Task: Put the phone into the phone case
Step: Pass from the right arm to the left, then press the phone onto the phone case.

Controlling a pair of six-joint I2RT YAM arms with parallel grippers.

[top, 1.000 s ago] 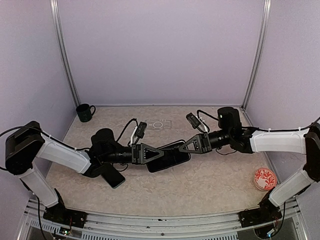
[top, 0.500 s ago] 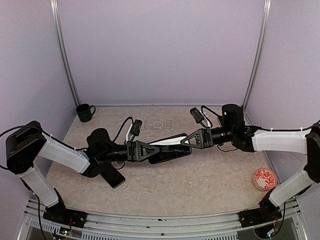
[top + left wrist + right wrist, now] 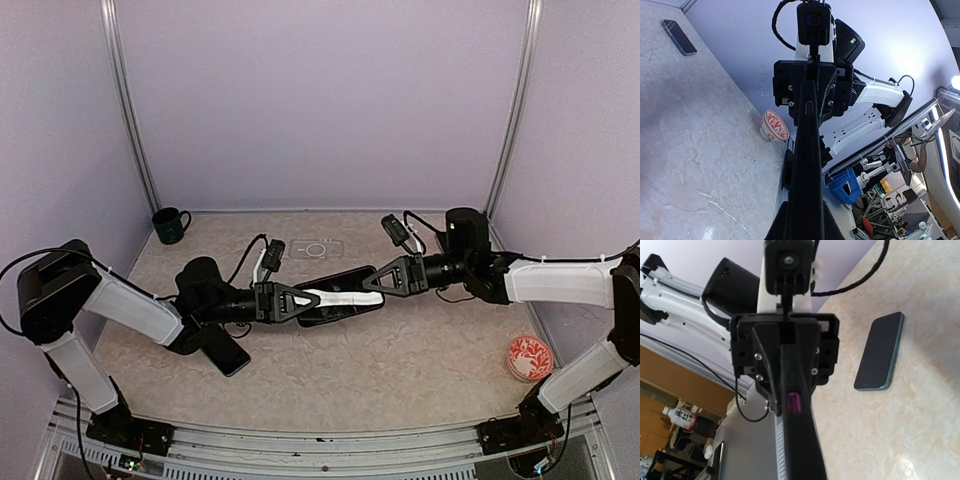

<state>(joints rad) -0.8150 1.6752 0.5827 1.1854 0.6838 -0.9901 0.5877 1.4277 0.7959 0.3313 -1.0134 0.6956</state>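
Both grippers hold a black phone case [image 3: 340,297] between them, one at each end, above the table and turned roughly on edge. My left gripper [image 3: 300,300] is shut on its left end and my right gripper [image 3: 382,285] on its right end. In the left wrist view the case [image 3: 807,165] runs edge-on up to the right gripper [image 3: 810,95]. In the right wrist view the case [image 3: 797,440] shows a purple side button and leads to the left gripper [image 3: 785,347]. The dark phone with a teal edge [image 3: 228,352] lies flat by the left arm and also shows in the right wrist view [image 3: 880,352].
A clear flat case [image 3: 315,248] lies at the back centre. A dark green mug [image 3: 170,225] stands at the back left. A red patterned bowl [image 3: 529,357] sits at the front right. A small dark slab [image 3: 679,37] lies far off on the table.
The case was lying flat and glossy between the grippers. It has been rolled towards its edge and shifted slightly towards the back. Both grippers keep their hold.
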